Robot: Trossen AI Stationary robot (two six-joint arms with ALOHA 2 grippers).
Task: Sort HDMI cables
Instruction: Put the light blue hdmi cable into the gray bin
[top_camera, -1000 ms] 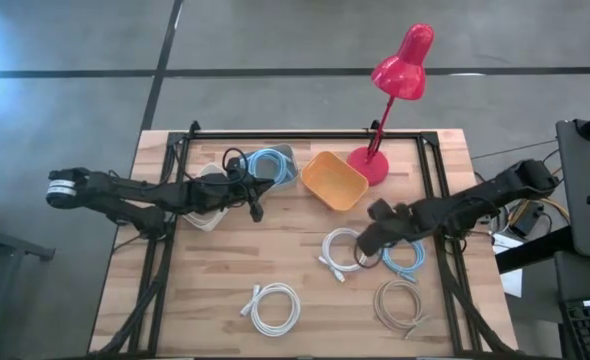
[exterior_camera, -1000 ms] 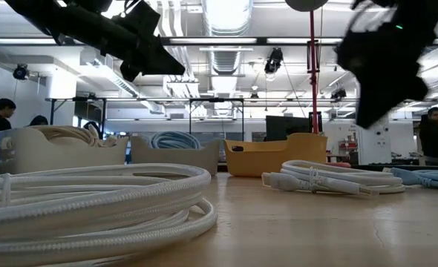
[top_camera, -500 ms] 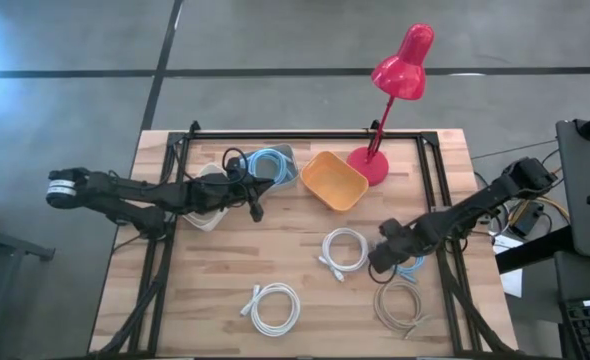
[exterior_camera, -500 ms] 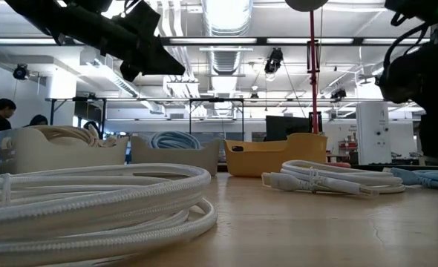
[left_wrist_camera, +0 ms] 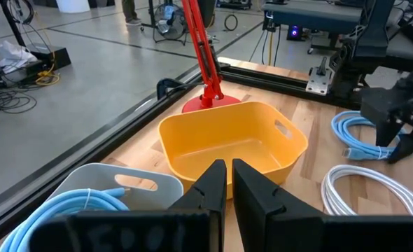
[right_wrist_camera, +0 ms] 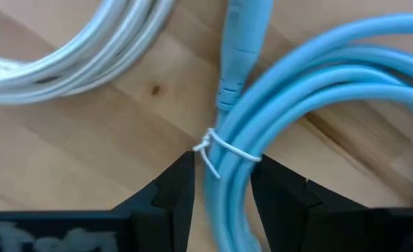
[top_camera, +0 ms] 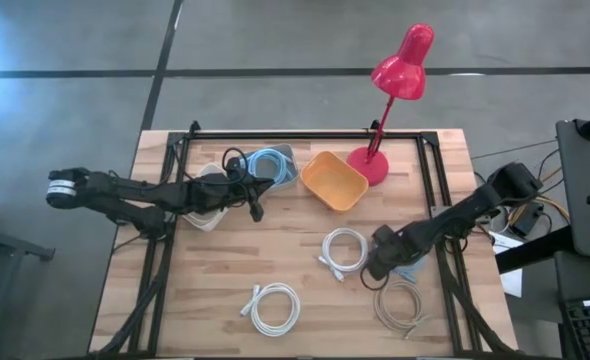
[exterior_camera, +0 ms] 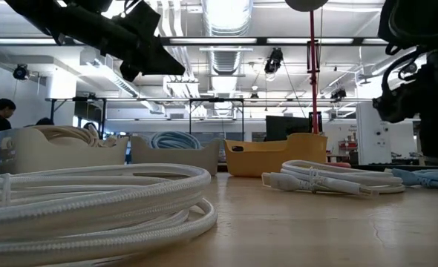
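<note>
Now right gripper [right_wrist_camera: 220,183] sits low, fingers spread astride the light blue cable [right_wrist_camera: 290,91], white cable [top_camera: 345,248] at its 9 o'clock. Left gripper [left_wrist_camera: 229,183] pressed nearly together, hovering by the yellow bin [left_wrist_camera: 227,143].

Coiled HDMI cables [top_camera: 276,308] flat on wood, others in bins.

Light blue cable [right_wrist_camera: 311,77], white cable [top_camera: 275,308], yellow bin [top_camera: 333,180], red lamp [top_camera: 399,70].

Bright even light, ceiling glare, blurred foreground
</note>
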